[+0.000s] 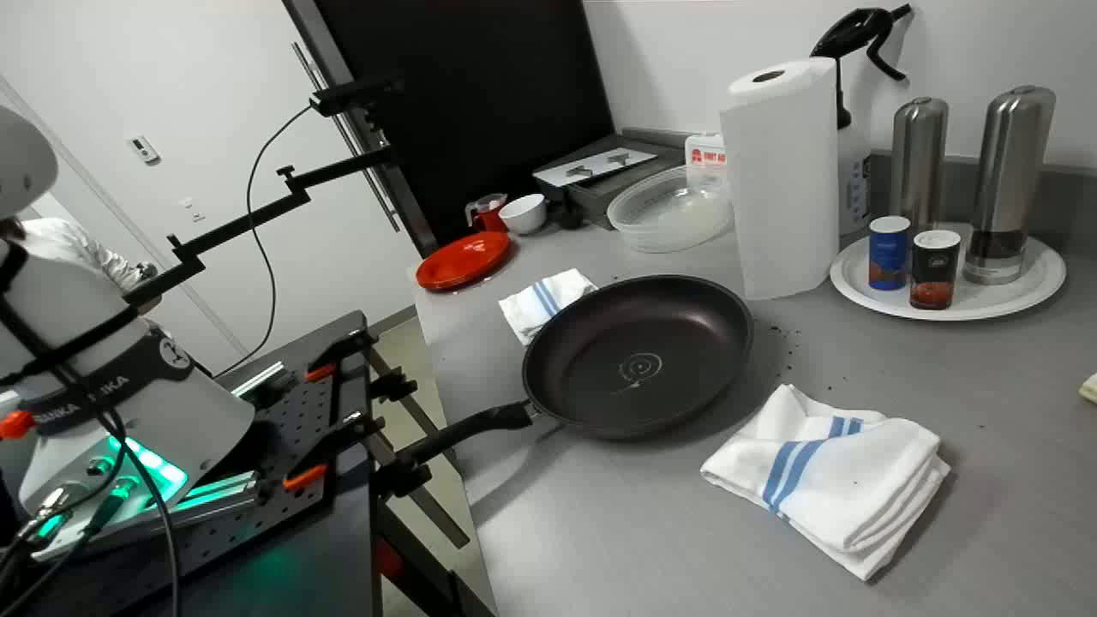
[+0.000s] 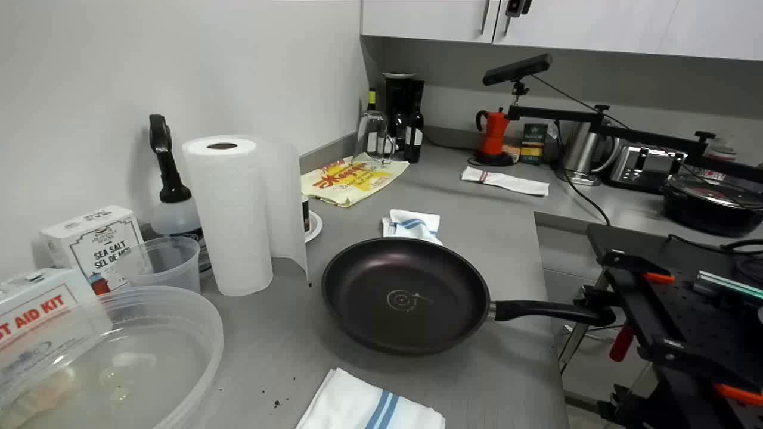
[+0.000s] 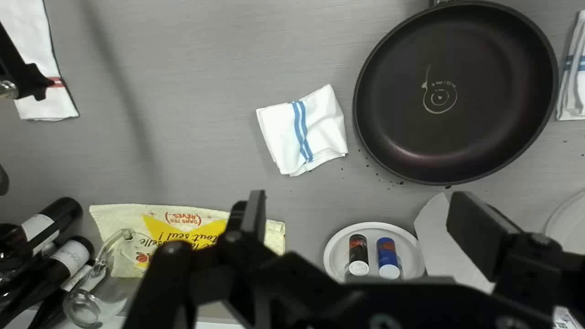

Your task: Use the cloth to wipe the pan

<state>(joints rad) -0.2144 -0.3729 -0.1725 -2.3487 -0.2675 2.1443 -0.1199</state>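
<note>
The black pan sits on the grey counter in both exterior views (image 1: 638,377) (image 2: 411,304), its handle reaching past the counter edge. It also shows in the wrist view (image 3: 457,91). Two white cloths with blue stripes lie on opposite sides of the pan; I cannot tell which is the task's cloth. One cloth (image 1: 536,308) (image 2: 372,405) is only partly in the wrist view (image 3: 573,87). The folded cloth (image 1: 836,480) (image 2: 417,223) lies in the wrist view (image 3: 301,132) beyond my fingertips. My gripper (image 3: 358,198) is wide open and empty above the counter; neither exterior view shows it.
A paper towel roll (image 1: 784,180) and a white plate (image 1: 1011,300) with shakers and steel grinders stand along the wall. A clear bowl (image 2: 208,351) and a red dish (image 1: 463,261) stand farther along. A yellow cloth (image 2: 354,179) and bottles (image 3: 50,219) lie opposite. Dark crumbs dot the counter.
</note>
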